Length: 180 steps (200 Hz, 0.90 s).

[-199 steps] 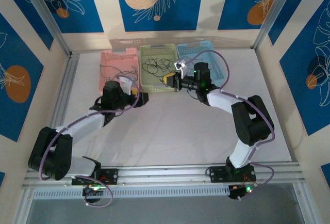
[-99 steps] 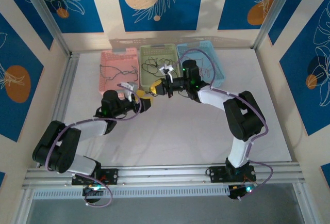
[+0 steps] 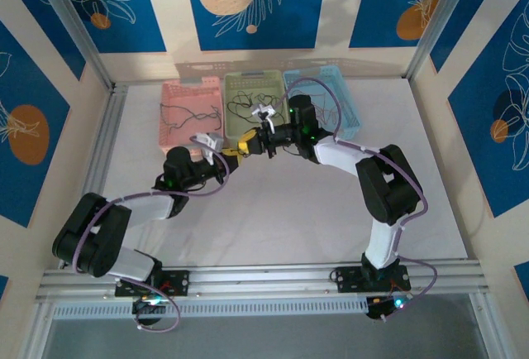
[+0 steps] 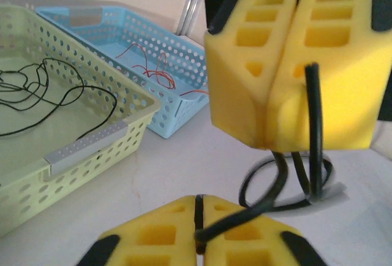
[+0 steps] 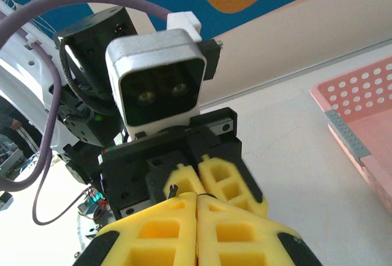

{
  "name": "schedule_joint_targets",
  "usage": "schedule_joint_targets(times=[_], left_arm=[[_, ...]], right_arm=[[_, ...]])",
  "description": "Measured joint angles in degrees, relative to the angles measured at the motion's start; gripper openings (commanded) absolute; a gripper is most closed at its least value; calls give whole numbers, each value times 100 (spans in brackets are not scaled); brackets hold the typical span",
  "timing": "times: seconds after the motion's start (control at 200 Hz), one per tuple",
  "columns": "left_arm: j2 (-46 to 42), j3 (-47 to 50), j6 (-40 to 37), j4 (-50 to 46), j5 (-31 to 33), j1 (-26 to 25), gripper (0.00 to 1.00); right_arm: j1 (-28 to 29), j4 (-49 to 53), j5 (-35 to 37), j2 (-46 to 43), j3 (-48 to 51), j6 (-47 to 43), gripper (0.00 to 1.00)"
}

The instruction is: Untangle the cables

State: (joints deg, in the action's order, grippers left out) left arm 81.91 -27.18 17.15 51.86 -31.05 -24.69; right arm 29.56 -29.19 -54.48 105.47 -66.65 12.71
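Two tools meet just before the front edge of the green basket (image 3: 252, 76). The left tool (image 3: 234, 151) has its yellow pads pressed together on a black cable (image 4: 278, 186), which comes out of the seam between them. The right tool (image 3: 249, 137) stands just beyond it, tip to tip, and is likewise closed. Strands of the same black cable hang from under its pads, and one runs up the face of a pad. In the right wrist view a short cut end (image 5: 172, 189) pokes up between the two tools.

Between the two tools the black cable is thick, glossy and curled into a small loop that hangs above the white bench (image 3: 273, 210). It probably makes one or two turns, though blur there makes the count unsure.

Three perforated baskets stand in a row along the far edge of the bench: pink (image 3: 192, 85) on the left, green in the middle, blue (image 3: 314, 72) on the right. Thin black wire (image 3: 248, 98) lies in loose squiggles in the green basket. Thin red wire (image 4: 153, 70) lies in the blue one, and dark thin wire (image 3: 186, 115) in the pink one.
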Motion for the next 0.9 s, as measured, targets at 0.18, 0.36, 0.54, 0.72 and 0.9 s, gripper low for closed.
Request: schedule_joint_targets(times=[0.18, 0.36, 0.54, 0.72, 0.9], left_arm=[[-164, 129, -103, 24, 245, -28, 0], [-557, 251, -352, -291, 1019, -118, 0], [-931, 332, -632, -754, 2037, -195, 0], [-1213, 522, -726, -841, 2979, -79, 0], [-1263, 632, -726, -765, 3064, -72, 0]], right_arm=[[0, 2, 26, 0, 0, 0, 0], [24, 153, 317, -22, 0, -160, 1], [125, 490, 1012, -160, 28, -553, 17], [-94, 365, 1589, -417, 476, -695, 57], [-160, -479, 2157, -837, 1314, -608, 66]])
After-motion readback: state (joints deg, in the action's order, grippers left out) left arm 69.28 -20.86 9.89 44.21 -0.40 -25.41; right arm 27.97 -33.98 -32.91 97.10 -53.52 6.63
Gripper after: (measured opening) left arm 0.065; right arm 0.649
